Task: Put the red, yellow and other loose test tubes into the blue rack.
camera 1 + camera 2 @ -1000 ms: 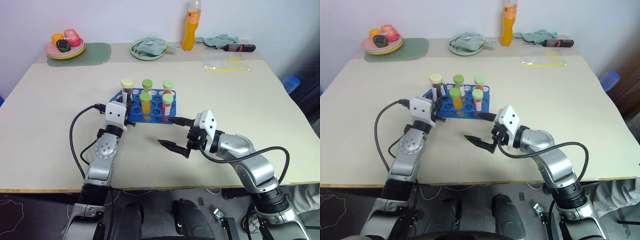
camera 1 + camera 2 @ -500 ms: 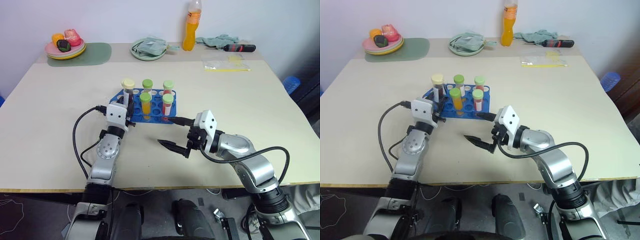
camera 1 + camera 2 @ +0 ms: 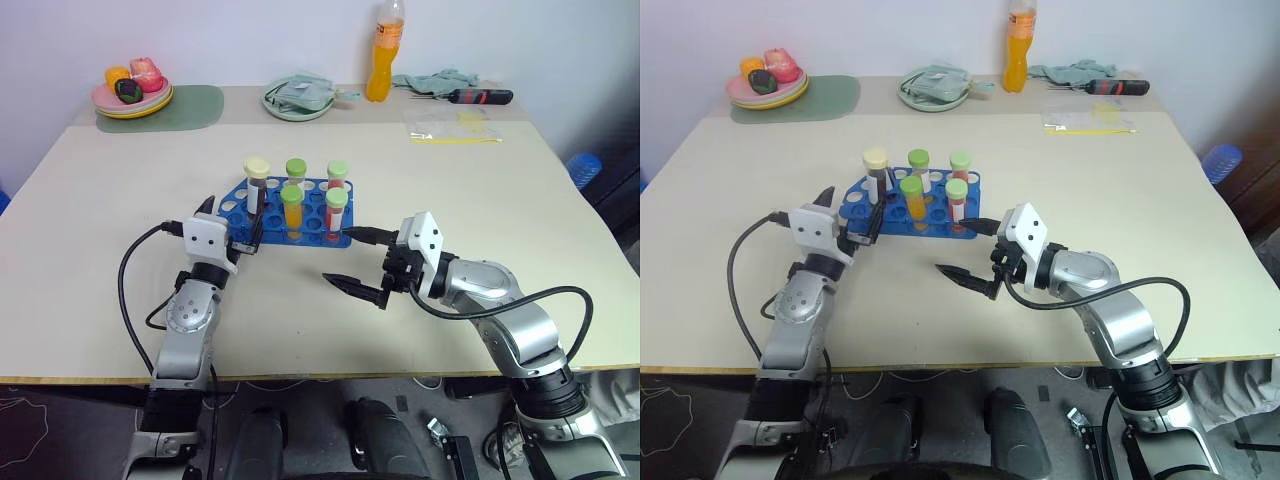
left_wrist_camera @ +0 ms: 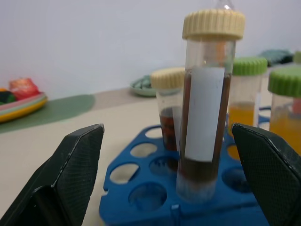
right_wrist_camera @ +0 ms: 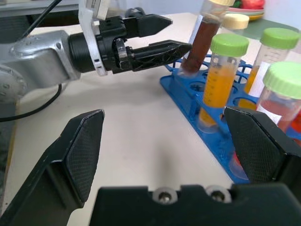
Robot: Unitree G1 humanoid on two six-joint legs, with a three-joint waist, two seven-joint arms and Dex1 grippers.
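left gripper [image 3: 232,221] wide open, empty, just short of the blue rack [image 3: 285,226] corner; brown tube [image 4: 205,110] upright straight ahead; right gripper [image 3: 362,262] open, empty, nearer the rack's right end.

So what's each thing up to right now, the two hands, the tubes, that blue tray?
Left hand: open, empty, beside the rack.
Right hand: open, empty, above the table.
Blue rack: flat on the table, some holes free.
Brown tube: capped, standing in the rack.
Orange tube: capped, standing in the rack.
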